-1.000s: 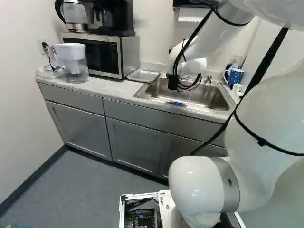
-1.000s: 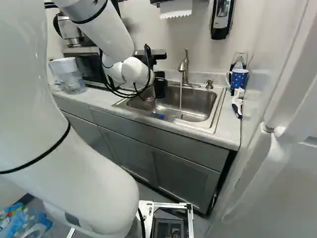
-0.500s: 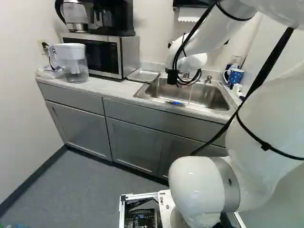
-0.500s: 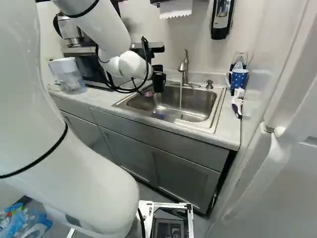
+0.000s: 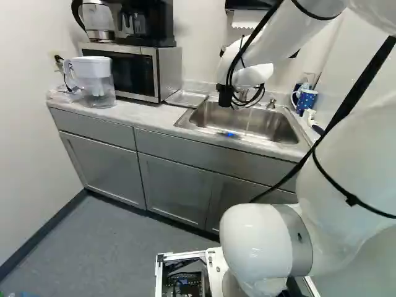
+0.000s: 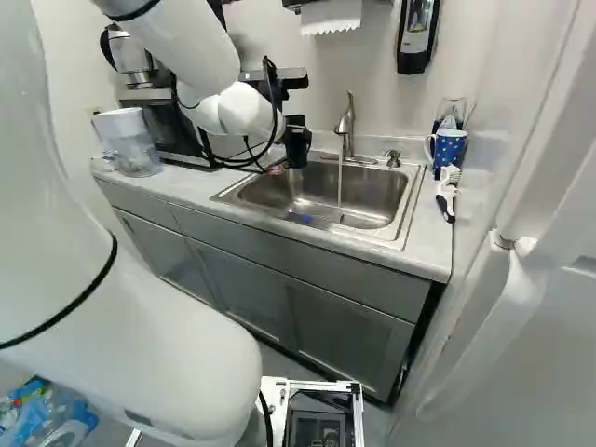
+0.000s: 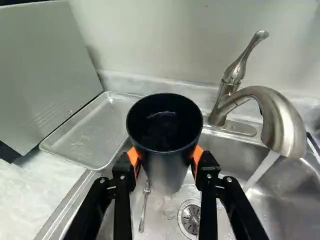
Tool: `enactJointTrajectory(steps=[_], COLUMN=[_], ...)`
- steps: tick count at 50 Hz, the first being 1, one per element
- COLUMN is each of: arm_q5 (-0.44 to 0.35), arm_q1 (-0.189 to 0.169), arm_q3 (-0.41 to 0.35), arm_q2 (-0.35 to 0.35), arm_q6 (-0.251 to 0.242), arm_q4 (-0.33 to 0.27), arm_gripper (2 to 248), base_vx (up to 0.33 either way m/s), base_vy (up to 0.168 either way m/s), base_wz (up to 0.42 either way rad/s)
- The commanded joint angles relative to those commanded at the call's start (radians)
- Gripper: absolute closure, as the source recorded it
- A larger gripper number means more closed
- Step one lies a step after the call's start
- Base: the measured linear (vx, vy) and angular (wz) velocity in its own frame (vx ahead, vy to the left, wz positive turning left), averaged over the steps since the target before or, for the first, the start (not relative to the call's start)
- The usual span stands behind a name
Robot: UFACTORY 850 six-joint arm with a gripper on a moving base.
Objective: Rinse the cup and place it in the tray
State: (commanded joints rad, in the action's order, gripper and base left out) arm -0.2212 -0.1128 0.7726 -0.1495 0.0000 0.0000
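Near the sink's left end in the right base view, my gripper (image 6: pixel 289 138) holds the dark cup (image 6: pixel 299 149) over the basin. Seen from the wrist, the gripper (image 7: pixel 165 158) has an orange pad on each side of the cup (image 7: pixel 167 172), which stands mouth up with a glint inside. The metal tray (image 7: pixel 82 137) lies on the counter beside the sink, just beyond the cup on the microwave side. Water runs from the faucet (image 7: pixel 272 112) into the sink (image 7: pixel 280 200), apart from the cup.
The microwave (image 5: pixel 139 71) stands left of the tray, with a water pitcher (image 5: pixel 96 80) farther left. A small utensil (image 7: pixel 144 210) lies in the sink by the drain (image 7: pixel 191 218). A blue dotted mug (image 6: pixel 449 149) and a brush (image 6: pixel 447 191) are right of the sink.
The arm has raised the cup and drawn it a little toward the back and the tray side, away from the water stream. The grip has held, and the base has stayed put.
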Motion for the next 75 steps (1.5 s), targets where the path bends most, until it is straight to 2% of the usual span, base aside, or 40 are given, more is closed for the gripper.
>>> enactJointTrajectory(steps=[19,47,55,75], arm_q5=[0.079,0.079,0.079,0.079], arm_q1=[0.000,0.000,0.000,0.000], arm_q3=[0.014,0.021,0.021,0.021], arm_q2=[-0.031,-0.046,-0.046,-0.046], arm_q6=[0.000,0.002,0.058,0.263], arm_q4=[0.000,0.000,0.000,0.000], arm_gripper=[129,129,129,129], base_vx=[0.000,0.000,0.000,0.000], base_vy=[0.000,0.000,0.000,0.000], base_wz=[0.000,0.000,0.000,0.000])
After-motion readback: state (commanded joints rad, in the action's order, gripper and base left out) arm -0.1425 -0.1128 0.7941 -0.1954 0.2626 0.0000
